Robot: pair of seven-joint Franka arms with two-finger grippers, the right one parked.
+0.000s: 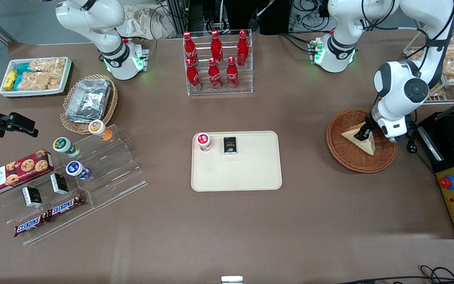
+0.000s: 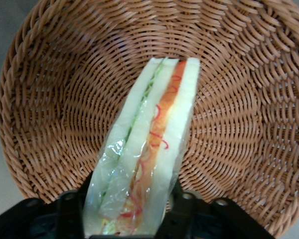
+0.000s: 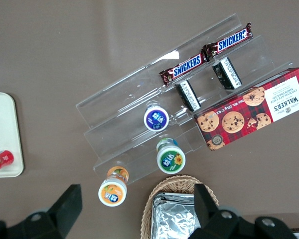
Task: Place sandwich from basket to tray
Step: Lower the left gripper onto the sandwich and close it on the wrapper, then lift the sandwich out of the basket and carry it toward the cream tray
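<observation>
Hand [image 1: 362, 134] grips sandwich [image 2: 148, 149] in basket [image 1: 339, 148]; tray [image 1: 246, 173] holds two items.

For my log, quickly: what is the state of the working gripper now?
Left gripper: down in the basket, closed on the sandwich.

left arm [image 1: 402, 88]: bent down over the basket [image 1: 341, 152] | gripper [image 1: 362, 133]: low in basket, fingers clamped on the sandwich [image 1: 363, 142]
</observation>
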